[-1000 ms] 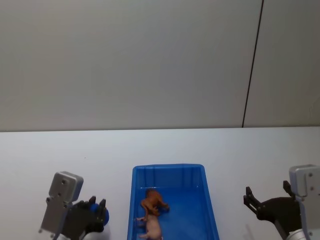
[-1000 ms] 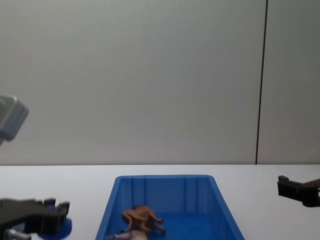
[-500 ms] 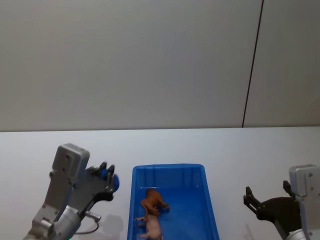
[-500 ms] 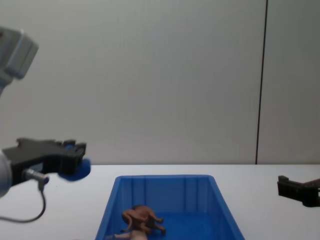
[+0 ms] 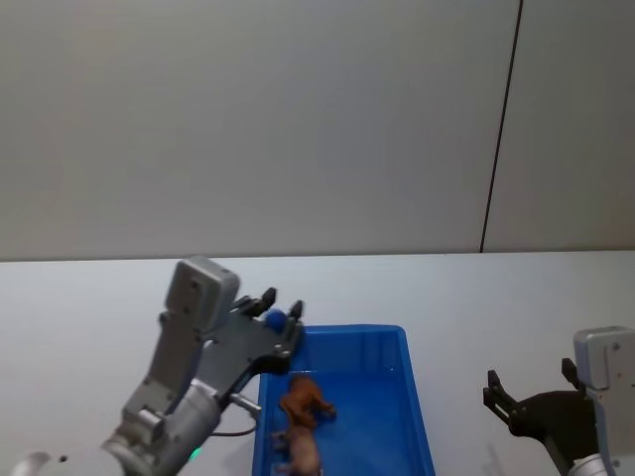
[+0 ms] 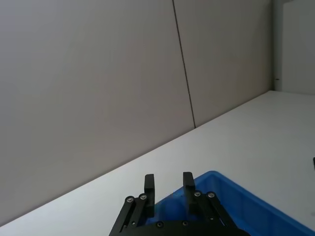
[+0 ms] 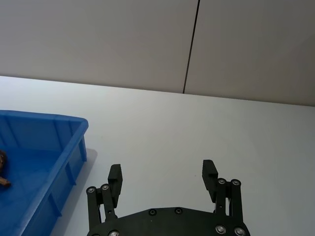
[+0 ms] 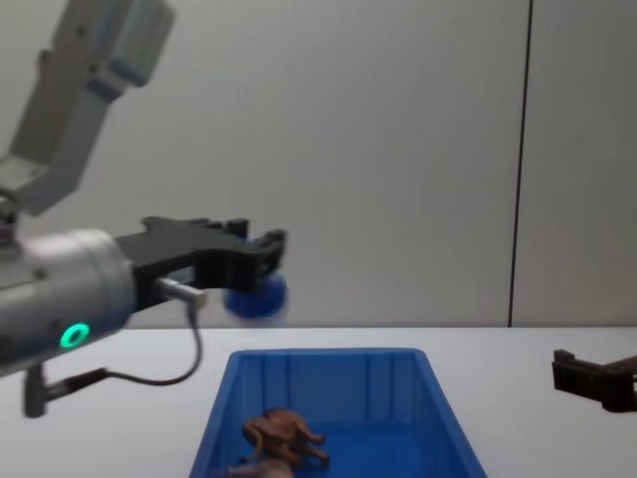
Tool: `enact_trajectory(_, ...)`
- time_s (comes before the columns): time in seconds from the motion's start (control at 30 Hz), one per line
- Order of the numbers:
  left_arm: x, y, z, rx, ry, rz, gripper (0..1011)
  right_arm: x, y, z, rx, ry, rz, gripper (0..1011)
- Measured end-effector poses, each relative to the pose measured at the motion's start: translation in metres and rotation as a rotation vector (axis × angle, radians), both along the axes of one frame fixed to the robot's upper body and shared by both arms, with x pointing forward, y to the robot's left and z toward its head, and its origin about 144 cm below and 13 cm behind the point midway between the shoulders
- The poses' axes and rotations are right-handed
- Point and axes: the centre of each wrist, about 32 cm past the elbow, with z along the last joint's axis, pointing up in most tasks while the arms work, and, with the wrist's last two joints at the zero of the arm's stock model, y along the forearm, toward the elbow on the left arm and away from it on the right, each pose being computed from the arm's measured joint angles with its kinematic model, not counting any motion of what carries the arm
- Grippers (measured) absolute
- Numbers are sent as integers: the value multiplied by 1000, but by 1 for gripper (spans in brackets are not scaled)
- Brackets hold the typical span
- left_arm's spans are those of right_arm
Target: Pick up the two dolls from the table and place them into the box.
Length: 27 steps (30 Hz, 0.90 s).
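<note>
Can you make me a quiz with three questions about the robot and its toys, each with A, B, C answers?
1. Where are the two dolls?
A. On the table
B. Inside the box
C. In the right gripper

2. What colour is the ball in the left gripper?
A. Blue
B. Yellow
C. Green

3. How is the right gripper?
A. Shut on a doll
B. Open and holding nothing
C. Inside the box

Answers:
1. B, because the head view shows the reddish-brown doll and the pale pink one lying on the box's floor.
2. A, because the chest view shows a blue ball between its fingers.
3. B, because its wrist view shows fingers spread above bare table.
</note>
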Motion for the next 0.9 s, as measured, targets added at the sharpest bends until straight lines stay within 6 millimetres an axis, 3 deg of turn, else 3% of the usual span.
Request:
enact_trajectory(0.07, 0, -9, 2, -6, 4, -16, 411, 0, 0, 0, 0, 0, 0, 1001)
enact_trajectory(0.1, 0, -9, 2, -6, 4, -16, 411, 0, 0, 0, 0, 0, 0, 1001)
enact_trajectory(0.3, -1, -23, 5, -12, 11, -37, 639, 0, 0, 0, 0, 0, 0, 1001)
enact_trajectory(0.63, -2, -36, 8, -19, 16, -56, 938, 0, 0, 0, 0, 0, 0, 1001)
enact_trajectory(0.77, -2, -38, 9, -20, 17, -60, 1003, 0, 0, 0, 0, 0, 0, 1001)
enact_trajectory(0.9, -2, -40, 9, -21, 18, -63, 1003, 0, 0, 0, 0, 0, 0, 1001)
